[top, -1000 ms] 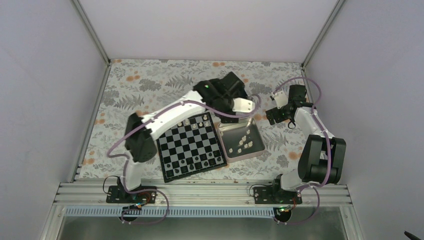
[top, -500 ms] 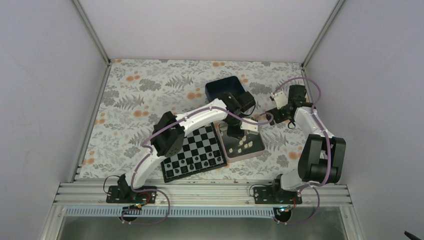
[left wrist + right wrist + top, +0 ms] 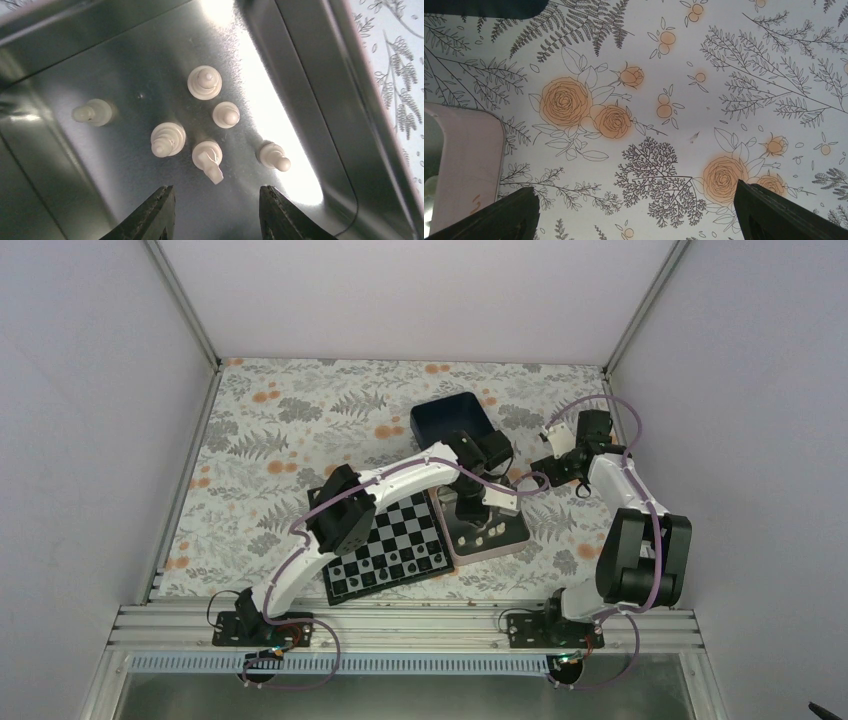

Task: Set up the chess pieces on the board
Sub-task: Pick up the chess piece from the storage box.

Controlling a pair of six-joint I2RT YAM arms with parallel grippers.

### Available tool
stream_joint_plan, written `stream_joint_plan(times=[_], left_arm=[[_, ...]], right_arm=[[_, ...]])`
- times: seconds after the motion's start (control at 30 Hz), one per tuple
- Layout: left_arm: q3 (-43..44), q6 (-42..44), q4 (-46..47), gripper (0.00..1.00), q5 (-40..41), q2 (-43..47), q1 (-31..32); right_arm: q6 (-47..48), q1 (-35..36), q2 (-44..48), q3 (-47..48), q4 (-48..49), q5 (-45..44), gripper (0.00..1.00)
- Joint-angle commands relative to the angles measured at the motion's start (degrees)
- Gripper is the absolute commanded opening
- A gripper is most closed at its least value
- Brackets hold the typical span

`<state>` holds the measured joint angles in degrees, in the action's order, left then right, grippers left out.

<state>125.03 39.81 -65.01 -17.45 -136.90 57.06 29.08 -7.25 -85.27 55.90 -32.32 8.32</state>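
My left jaws hang open inside the tin [image 3: 514, 540]. Their two dark tips stand apart at the bottom of my left wrist view, with nothing between them. Six cream pieces [image 3: 168, 139] are scattered on the tin's shiny floor just ahead of the tips. One with a bent, horse-like head [image 3: 208, 158] is nearest, right above the gap. Another sits close on its left, and an upright one [image 3: 274, 156] stands on its right by the bright glare. Two more are farther in, seen from above. The sixth [image 3: 94, 112] lies alone, well off to the left near the tin wall.

From above, the board [image 3: 385, 540] lies flat and a little askew near the middle of the near edge of the bench [image 3: 280, 420]. The tin is just beside the board's right edge. Small pieces stand on the board's near rows, too tiny to tell their kind. My left arm [image 3: 400, 472] crosses over the board's far corner. A dark blue box [image 3: 450, 418] sits beyond the tin, toward the far edge.

My right jaws are open wide and empty, held over bare flowered bench toward the right edge. In my right wrist view, one rounded corner of the tin shows at the left, apart from the tips.
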Motion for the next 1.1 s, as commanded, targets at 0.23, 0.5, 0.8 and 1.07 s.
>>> stream_joint_plan(times=[0.23, 0.5, 0.8, 1.07], left_arm=[[6.8, -0.1, -2.0, 0.43, -0.6, -6.0, 0.6], [9.3, 0.6, -3.4, 0.37, -1.5, -8.2, 0.7], [8.0, 1.3, -4.2, 0.31, -1.9, -8.2, 0.8], [7.4, 1.3, -4.2, 0.3, -2.4, -8.0, 1.2]], right_arm=[[0.9, -0.3, -0.3, 0.8, -0.7, 1.4, 1.0], [1.0, -0.3, -0.5, 0.8, -0.6, 1.4, 1.0], [1.1, -0.2, -0.4, 0.8, -0.8, 1.4, 1.0], [1.1, -0.2, -0.4, 0.7, -0.7, 1.3, 1.0]])
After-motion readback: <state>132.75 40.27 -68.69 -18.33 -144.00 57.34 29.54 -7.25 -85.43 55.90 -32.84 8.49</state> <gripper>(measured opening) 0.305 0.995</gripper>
